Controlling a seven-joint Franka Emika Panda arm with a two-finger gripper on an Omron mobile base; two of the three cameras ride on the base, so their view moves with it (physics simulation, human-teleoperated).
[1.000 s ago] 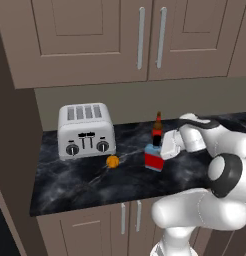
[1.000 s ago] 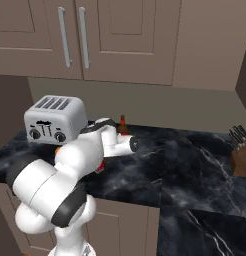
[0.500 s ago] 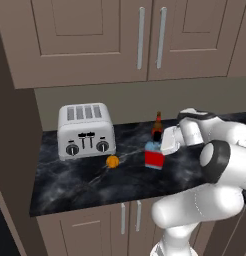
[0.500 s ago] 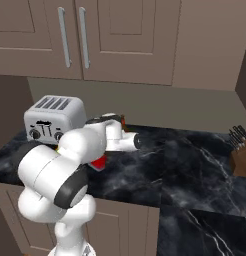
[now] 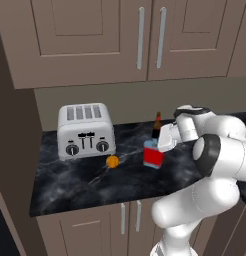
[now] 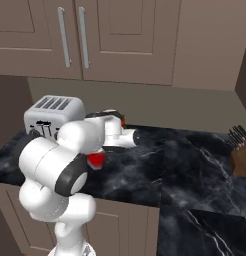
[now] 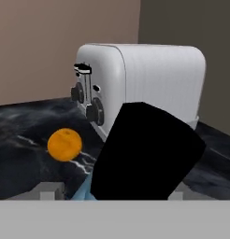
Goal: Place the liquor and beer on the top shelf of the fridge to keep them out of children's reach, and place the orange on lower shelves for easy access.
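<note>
The liquor [image 5: 153,157], a squat red bottle with pale-blue shoulders, hangs from my gripper just above the dark marble counter [image 5: 85,185]. Its black cap [image 7: 145,154] looms large in the hand view. My gripper [image 5: 160,143] reaches in from the right at cap height. It is closed on the cap, one finger on each side. The slim brown beer [image 5: 157,125] stands just behind the liquor. The orange [image 5: 112,161] lies left of it, near the toaster [image 7: 64,144]. The fridge and its shelves are out of view.
A silver toaster [image 5: 86,131] stands at the counter's back left [image 7: 145,79]. Brown wall cabinets [image 5: 145,40] hang overhead. A knife block [image 6: 241,155] stands far right. My white arm [image 6: 60,160] covers most of the liquor in the right base view.
The hand has risen a little with the liquor bottle in its grip, and the arm's elbow has swung up. The fingers already grip the cap. Beer and orange have not moved.
</note>
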